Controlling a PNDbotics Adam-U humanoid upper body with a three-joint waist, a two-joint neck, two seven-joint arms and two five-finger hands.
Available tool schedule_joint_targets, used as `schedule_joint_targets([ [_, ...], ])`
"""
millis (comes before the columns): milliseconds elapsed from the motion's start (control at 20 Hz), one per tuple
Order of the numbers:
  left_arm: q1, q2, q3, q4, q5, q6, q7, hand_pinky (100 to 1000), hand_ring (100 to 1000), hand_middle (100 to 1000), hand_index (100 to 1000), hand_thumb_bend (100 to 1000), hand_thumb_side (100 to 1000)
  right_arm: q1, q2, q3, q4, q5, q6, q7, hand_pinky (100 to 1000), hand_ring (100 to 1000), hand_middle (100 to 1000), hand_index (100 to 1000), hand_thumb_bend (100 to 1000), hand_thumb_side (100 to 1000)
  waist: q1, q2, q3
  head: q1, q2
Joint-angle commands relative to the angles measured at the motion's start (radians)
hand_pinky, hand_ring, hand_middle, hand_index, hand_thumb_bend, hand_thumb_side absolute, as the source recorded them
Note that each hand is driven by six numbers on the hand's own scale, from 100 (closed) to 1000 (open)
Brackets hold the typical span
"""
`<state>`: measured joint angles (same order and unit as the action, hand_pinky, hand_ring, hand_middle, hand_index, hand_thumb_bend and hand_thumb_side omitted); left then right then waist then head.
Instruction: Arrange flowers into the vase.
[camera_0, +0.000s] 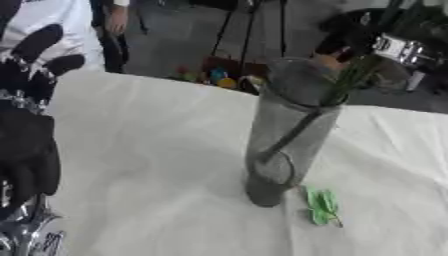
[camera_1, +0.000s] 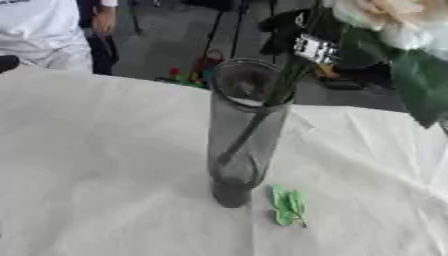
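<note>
One flower (camera_1: 385, 15), pale-headed with a dark leaf, hangs above and to the right of the vase (camera_1: 241, 135), its stem (camera_1: 262, 115) already slanting down inside the smoked glass. The right hand (camera_1: 302, 37) sits just above the rim, and its fingers appear curled round the stem, though blur makes that uncertain. To finish well, lower the stem straight along the vase's axis, avoid nudging the rim, and release only once the stem reaches the bottom. Beside the vase's base lies a green leaf sprig (camera_1: 287, 206) on the counter (camera_1: 105, 165). Left of the vase, the left hand (camera_0: 31, 160) waits, fingers relaxed.
</note>
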<state>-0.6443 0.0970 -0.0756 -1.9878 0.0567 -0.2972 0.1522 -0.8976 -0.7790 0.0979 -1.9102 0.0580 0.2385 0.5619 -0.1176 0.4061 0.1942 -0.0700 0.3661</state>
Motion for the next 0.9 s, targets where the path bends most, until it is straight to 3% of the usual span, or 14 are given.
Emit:
schedule_joint_targets([
  [50,-0.011,0.011,-0.003,-0.012,-0.001,0.002,-0.004,722,811,895,916,100,1000,-0.021,-0.036,-0.010,-0.012,-0.014,-0.002,-0.001,863,896,814,988,201,1000,0.007,-0.024,-0.002,-0.005,-0.011],
  [400,-0.011,0.015,-0.005,-0.012,0.001,0.004,-0.008,722,811,895,916,100,1000,-0.047,-0.065,0.005,0.026,-0.049,-0.024,0.064,876,911,836,1000,297,1000,-0.002,-0.027,-0.004,-0.006,0.000],
  [900,-0.010,0.016,-0.006,-0.012,0.001,0.006,-0.012,722,812,895,916,100,1000,-0.073,-0.076,0.026,0.083,-0.070,-0.042,0.129,884,923,848,1000,349,1000,-0.012,-0.028,0.000,-0.009,-0.003],
])
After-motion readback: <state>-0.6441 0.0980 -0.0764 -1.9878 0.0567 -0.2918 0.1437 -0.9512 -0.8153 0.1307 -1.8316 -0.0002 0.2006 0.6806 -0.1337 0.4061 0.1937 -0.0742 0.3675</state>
